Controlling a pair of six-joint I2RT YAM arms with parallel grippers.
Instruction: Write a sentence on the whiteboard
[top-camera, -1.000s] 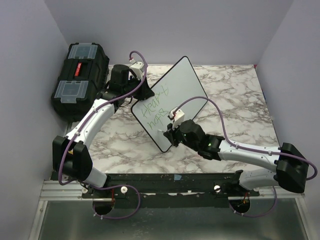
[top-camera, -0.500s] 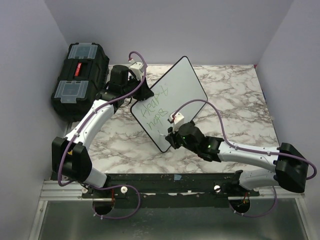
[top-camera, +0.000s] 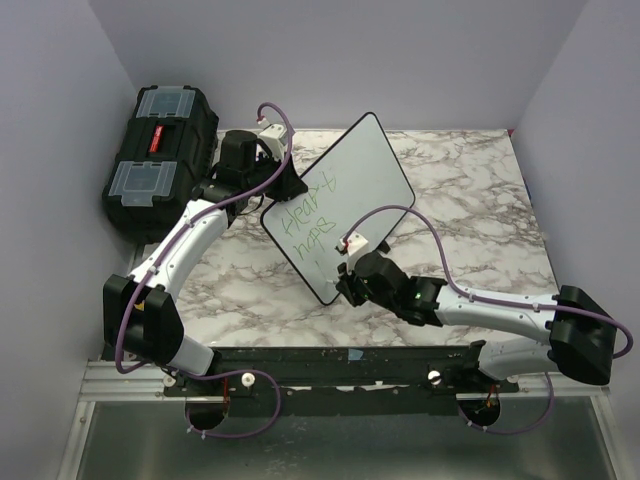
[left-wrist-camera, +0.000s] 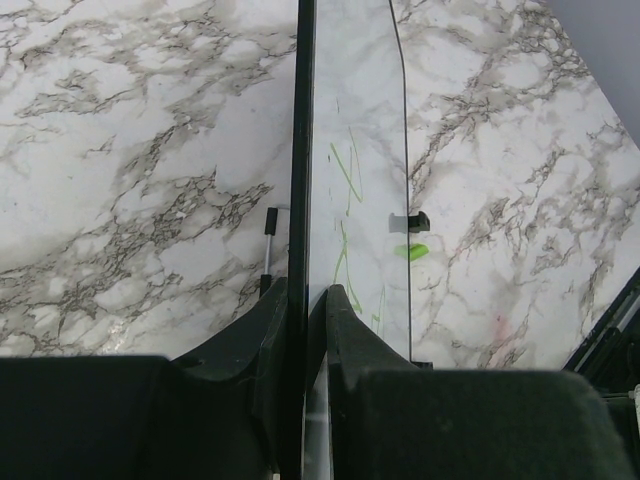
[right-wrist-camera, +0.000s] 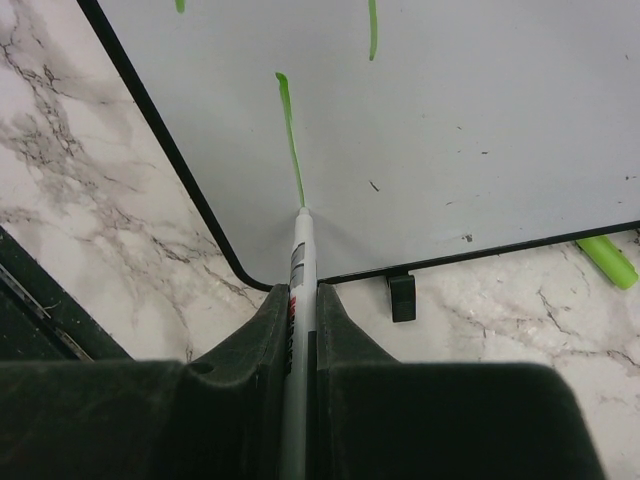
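The whiteboard (top-camera: 365, 165) stands tilted on the marble table, and my left gripper (top-camera: 284, 190) is shut on its left edge. In the left wrist view the whiteboard (left-wrist-camera: 355, 110) shows edge-on between the left gripper's (left-wrist-camera: 305, 297) closed jaws. The sentence (top-camera: 308, 215) is two lines of green letters, and strokes of it also show in the left wrist view (left-wrist-camera: 345, 190). My right gripper (top-camera: 343, 281) is shut on a white marker pen (right-wrist-camera: 300, 262). The pen's tip touches the whiteboard (right-wrist-camera: 460, 100) near its lower corner, at the end of a fresh green stroke (right-wrist-camera: 290, 130).
A black toolbox (top-camera: 160, 150) sits at the back left against the wall. A green marker cap (right-wrist-camera: 607, 260) lies on the table beside the board, also in the left wrist view (left-wrist-camera: 410, 251). A small black foot (right-wrist-camera: 402, 297) sticks out under the board's edge.
My right gripper has moved with the pen down the board towards its near corner, leaving a green stroke. The left arm and the board have not moved.
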